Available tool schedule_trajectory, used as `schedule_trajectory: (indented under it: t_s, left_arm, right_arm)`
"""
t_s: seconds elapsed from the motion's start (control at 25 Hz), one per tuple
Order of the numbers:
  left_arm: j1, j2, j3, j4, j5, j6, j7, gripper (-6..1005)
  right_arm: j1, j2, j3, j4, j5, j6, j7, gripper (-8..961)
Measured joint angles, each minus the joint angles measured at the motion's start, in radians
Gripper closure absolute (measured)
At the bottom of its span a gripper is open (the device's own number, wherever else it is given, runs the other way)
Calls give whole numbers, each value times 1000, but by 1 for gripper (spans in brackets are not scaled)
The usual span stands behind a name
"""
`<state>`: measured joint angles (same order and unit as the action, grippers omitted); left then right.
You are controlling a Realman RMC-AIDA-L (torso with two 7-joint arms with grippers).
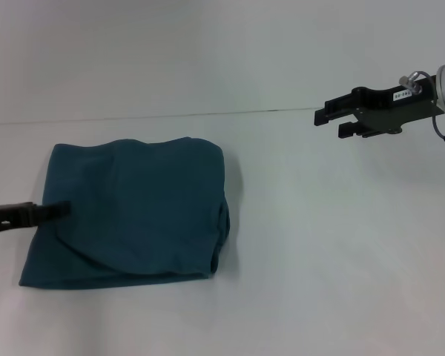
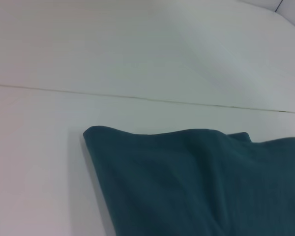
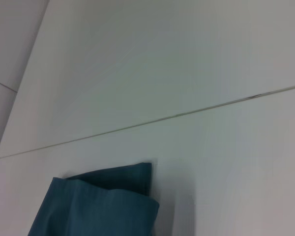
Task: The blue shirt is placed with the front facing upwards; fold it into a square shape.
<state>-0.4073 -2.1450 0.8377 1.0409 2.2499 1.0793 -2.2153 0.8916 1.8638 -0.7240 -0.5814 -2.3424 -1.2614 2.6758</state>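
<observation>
Left fingers [image 1: 59, 210] hover open above squarish folded blue shirt [image 1: 133, 222].

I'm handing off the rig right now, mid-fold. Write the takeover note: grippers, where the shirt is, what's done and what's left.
Left gripper: low, its tip above the left edge of the dark teal-blue cotton shirt; fingers open, holding nothing.
Right gripper: raised over the bare white table, far right of the shirt, fingers apart, holding nothing.
Shirt: on the table's left half, already folded into a rough square bundle, no lettering showing.
Done: main folds.
Left: the right edge bulges with loose layers and the near edge slants; probably tidy these, then withdraw the left arm.
</observation>
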Motion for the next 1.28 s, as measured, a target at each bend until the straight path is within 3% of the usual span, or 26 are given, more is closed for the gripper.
schedule_trajectory:
  t_s: [0.28,0.48,0.8,0.92,0.96,1.28]
  left_arm:
    - [-1,-7,-81,36,-16,65,-7,178]
    - [-3,-11,-174,36,-110,103,-38,88]
    - [-1,6,-270,-40,-344,255,-42,93]
    - [-9,13,-271,-66,-373,298,-46,93]
    - [-18,17,-271,-87,-377,321,-52,92]
    - [-19,29,-280,-136,-392,337,-74,93]
  right_arm:
    - [0,0,0,-12,0,-3,-2,307]
    - [1,0,-1,-16,0,-12,-24,307]
    - [70,1,-103,-17,-7,-83,-107,307]
    - [112,14,-169,-17,-27,-104,-97,307]
    - [145,30,-184,-27,-71,-106,-82,307]
    - [207,64,-188,-33,-219,-18,18,306]
